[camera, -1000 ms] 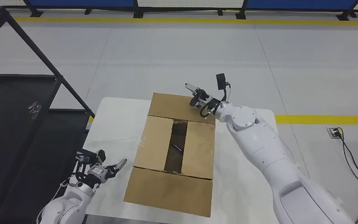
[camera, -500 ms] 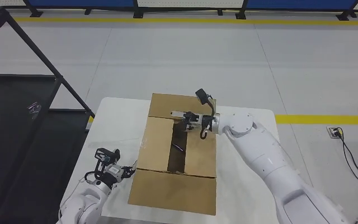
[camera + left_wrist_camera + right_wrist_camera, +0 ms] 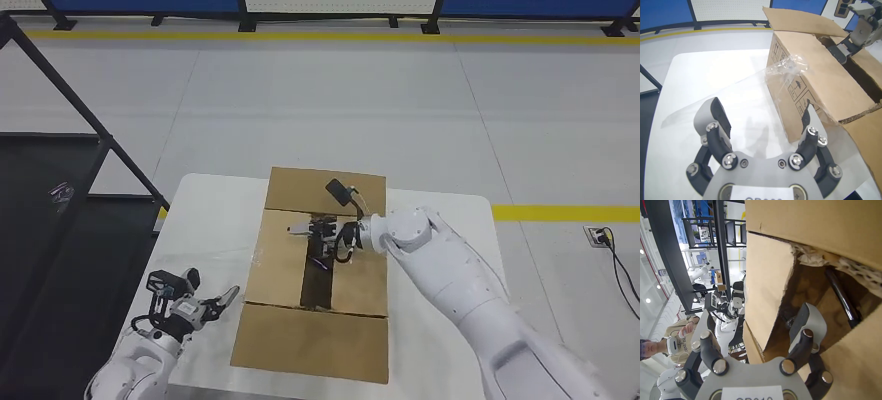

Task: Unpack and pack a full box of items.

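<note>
The cardboard box (image 3: 275, 255) stands mid-table, its top flaps parted by a narrow slot (image 3: 318, 280). My right gripper (image 3: 318, 233) is open at the slot's far end. It straddles one flap's edge (image 3: 764, 285), with one finger (image 3: 810, 321) inside the box and the other outside. A slim black item (image 3: 840, 298) lies inside, under a torn cardboard edge (image 3: 810, 256). My left gripper (image 3: 762, 113) is open and holds nothing, low over the table beside the box's near left corner (image 3: 218, 300). A strip of clear tape (image 3: 787, 65) hangs off the box's side towards it.
The white table (image 3: 205, 220) has bare room left of the box. A black metal frame (image 3: 60, 110) and a dark panel stand beyond the table's left edge. The box's near flap (image 3: 310, 345) reaches almost to the front edge.
My right gripper came from the box's far flap down to the slot and set itself over a flap edge. The left arm shifted slightly near the box's front corner.
</note>
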Robot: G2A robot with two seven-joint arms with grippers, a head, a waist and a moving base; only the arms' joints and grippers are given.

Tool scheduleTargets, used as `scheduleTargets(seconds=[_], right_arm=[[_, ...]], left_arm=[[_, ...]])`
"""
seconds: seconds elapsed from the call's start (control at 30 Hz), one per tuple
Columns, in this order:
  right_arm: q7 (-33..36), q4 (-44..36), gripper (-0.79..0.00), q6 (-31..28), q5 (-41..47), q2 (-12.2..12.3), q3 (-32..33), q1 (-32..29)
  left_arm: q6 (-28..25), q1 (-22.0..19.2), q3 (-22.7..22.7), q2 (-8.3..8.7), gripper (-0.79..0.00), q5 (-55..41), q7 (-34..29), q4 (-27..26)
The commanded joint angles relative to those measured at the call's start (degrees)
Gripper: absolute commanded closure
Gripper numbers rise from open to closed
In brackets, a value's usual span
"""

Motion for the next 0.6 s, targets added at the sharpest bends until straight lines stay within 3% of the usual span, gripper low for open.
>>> scheduleTargets(seconds=[0.0, 0.17, 0.37, 0.57], right_arm=[[-0.01, 1.03, -0.785, -0.71, 0.96, -0.88, -0.3, 0.24], [-0.02, 3.99, -0.785, -3.01, 3.69, -2.64, -0.18, 1.2], [4.78, 6.86, -0.785, -6.55, 10.18, -3.64, 2.44, 2.87], [7.03, 6.52, -0.785, -8.7, 11.82, -4.78, 2.94, 4.12]], left_arm=[[-0.76, 1.28, -0.77, 0.12, -0.785, -0.1, 0.23, -1.28], [-2.47, 4.62, -1.67, 0.34, -0.785, 1.6, 1.87, -4.8], [-4.89, 8.27, -2.36, 0.61, -0.785, 4.64, 4.06, -9.25], [-5.03, 9.84, -1.02, 0.65, -0.785, 8.02, 4.32, -12.69]])
